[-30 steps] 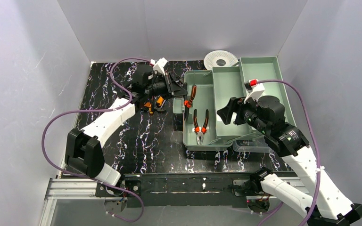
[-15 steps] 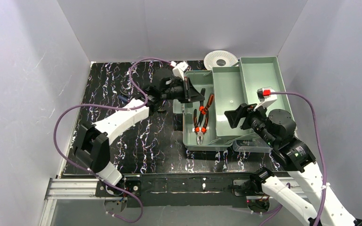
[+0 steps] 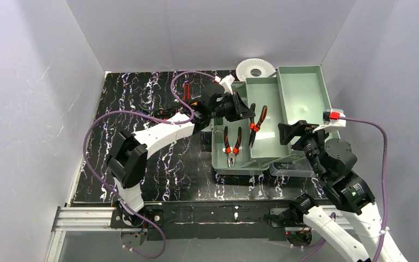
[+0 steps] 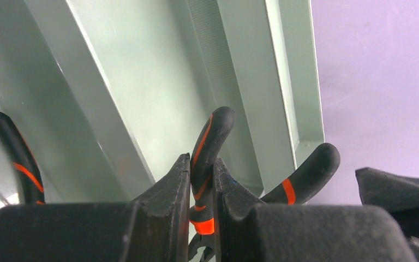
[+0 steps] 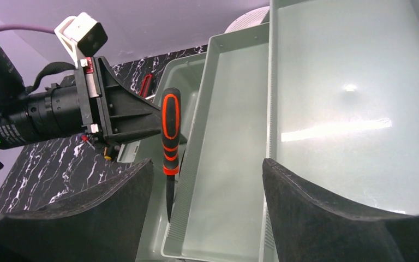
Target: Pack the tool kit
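The pale-green tool kit box (image 3: 304, 90) stands open at the back right. My left gripper (image 3: 244, 111) is shut on one handle of black-and-orange pliers (image 3: 257, 123) and holds them above the wall between the box's left and middle compartments. In the left wrist view the fingers (image 4: 169, 191) pinch that handle (image 4: 210, 136). A second pair of pliers (image 3: 231, 146) lies in the left compartment. My right gripper (image 3: 293, 131) is open and empty over the box's middle. In the right wrist view (image 5: 207, 166) it faces the hanging pliers (image 5: 170, 136).
A white round spool (image 3: 255, 68) sits behind the box. A clear lid (image 3: 289, 166) lies at the box's front right corner. A red-handled tool (image 3: 186, 90) and other small tools lie on the black marbled table (image 3: 142, 98) left of the box.
My left gripper has carried the pliers rightward over the box. My right gripper has drawn back to the right.
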